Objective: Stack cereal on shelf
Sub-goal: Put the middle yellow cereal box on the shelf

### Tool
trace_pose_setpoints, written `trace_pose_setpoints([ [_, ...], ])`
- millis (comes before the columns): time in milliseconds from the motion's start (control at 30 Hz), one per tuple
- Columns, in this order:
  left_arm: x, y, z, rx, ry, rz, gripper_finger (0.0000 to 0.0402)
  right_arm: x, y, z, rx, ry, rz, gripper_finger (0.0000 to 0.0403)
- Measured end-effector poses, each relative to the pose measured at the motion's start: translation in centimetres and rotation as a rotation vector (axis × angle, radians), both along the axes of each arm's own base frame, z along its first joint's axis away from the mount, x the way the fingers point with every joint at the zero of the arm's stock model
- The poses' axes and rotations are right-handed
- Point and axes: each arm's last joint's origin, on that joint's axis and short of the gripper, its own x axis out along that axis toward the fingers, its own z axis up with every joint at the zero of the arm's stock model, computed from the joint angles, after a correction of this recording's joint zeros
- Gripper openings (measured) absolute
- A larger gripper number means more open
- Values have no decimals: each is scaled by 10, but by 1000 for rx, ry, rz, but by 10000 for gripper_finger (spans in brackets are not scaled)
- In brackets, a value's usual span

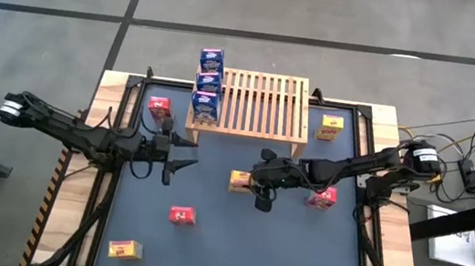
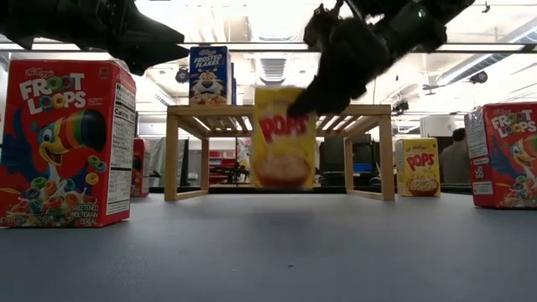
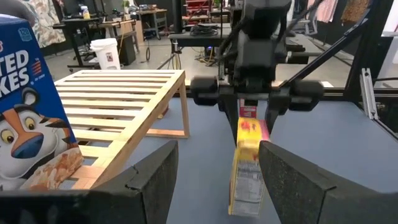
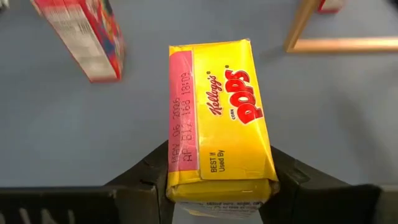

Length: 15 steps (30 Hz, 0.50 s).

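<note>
The wooden slatted shelf [image 1: 260,104] stands at the table's far middle on short legs. Three blue boxes [image 1: 208,83] stand in a row along its left end; one shows large in the left wrist view [image 3: 31,130]. My right gripper [image 1: 256,183] is shut on a yellow Pops box [image 1: 238,181] in front of the shelf. Other boxes stand on the table: yellow ones [image 1: 331,127] [image 1: 125,250], and red ones [image 1: 159,106] [image 1: 181,216] [image 1: 322,197]. My left gripper [image 1: 187,156] is open, left of the held box, touching nothing. My right gripper pinches the yellow box's top end [image 4: 217,177] between its two fingers [image 4: 292,183], one on the front face and one on the back. It comes slanting down from the table's right. The box [image 2: 284,138] hangs upright, lifted clear of the table.
Table frame rails [image 1: 115,154] run along both sides. A large red Froot Loops box [image 2: 67,143] stands close to the low camera on the left, and another [image 2: 503,155] on the right. Most of the shelf's slats [image 3: 124,99] are bare.
</note>
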Motion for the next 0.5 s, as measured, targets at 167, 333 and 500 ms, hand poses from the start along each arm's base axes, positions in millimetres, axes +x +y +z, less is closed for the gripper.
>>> trace_pose_setpoints([
  [167, 0, 0, 3, -20, -33, 2, 207, -1, 0, 38, -16, -86, 15, 161],
  [333, 0, 0, 3, -19, -33, 2, 207, -7, -2, 82, -79, -137, 48, 157],
  [500, 0, 0, 3, -24, -36, 2, 207, -13, -17, 121, -160, -169, 42, 157],
])
